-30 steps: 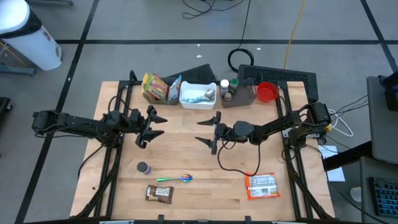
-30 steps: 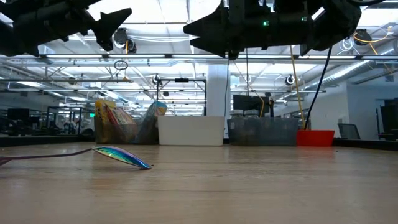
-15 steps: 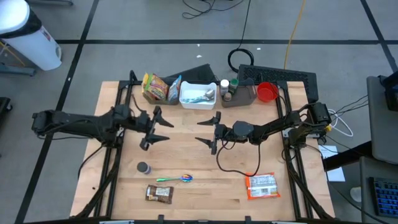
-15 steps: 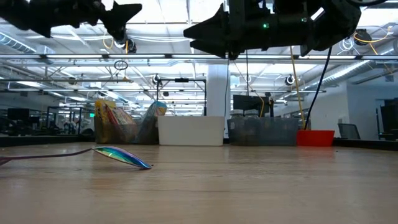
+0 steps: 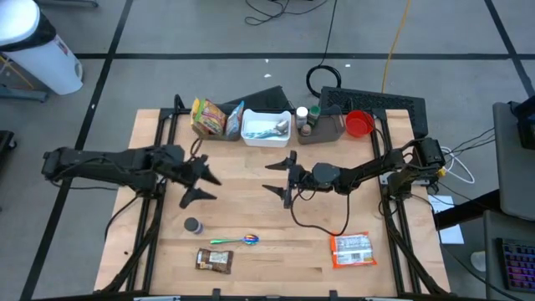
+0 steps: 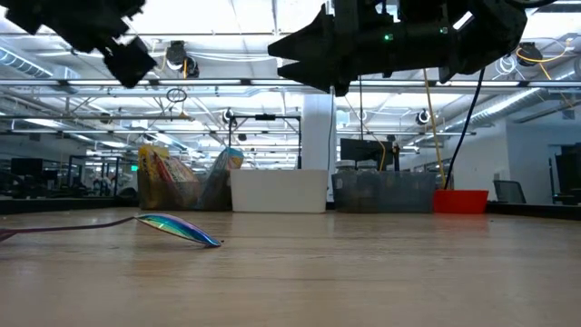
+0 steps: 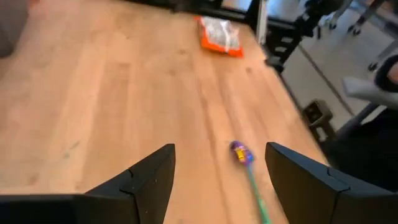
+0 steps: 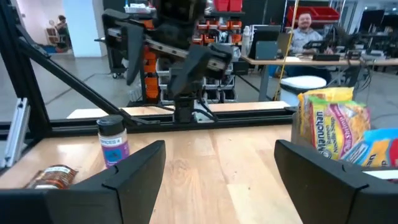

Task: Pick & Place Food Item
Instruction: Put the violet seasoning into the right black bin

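Note:
An orange snack packet (image 5: 351, 249) lies flat near the table's near right corner and shows in the left wrist view too (image 7: 219, 34). A brown snack bar (image 5: 213, 261) lies near the front edge, with a small purple-labelled jar (image 5: 193, 226) standing beside it and a colourful spoon (image 5: 238, 241) between them. My left gripper (image 5: 201, 187) hovers open above the left middle of the table, tipped down toward the spoon (image 7: 245, 160). My right gripper (image 5: 280, 176) hovers open and level over the table's centre, pointing toward the left.
Along the far edge stand a yellow chip bag (image 5: 209, 117), a blue bag (image 5: 235, 119), a white bin (image 5: 266, 127), a grey bin (image 5: 322, 125) and a red cup (image 5: 359, 124). A black cable (image 5: 322, 226) loops across the table under the right arm. People sit in the room beyond.
My left gripper has tipped its fingers downward and swung a little toward the table's near edge, sinking lower; its fingers stay as wide apart as before. Nothing on the table has moved.

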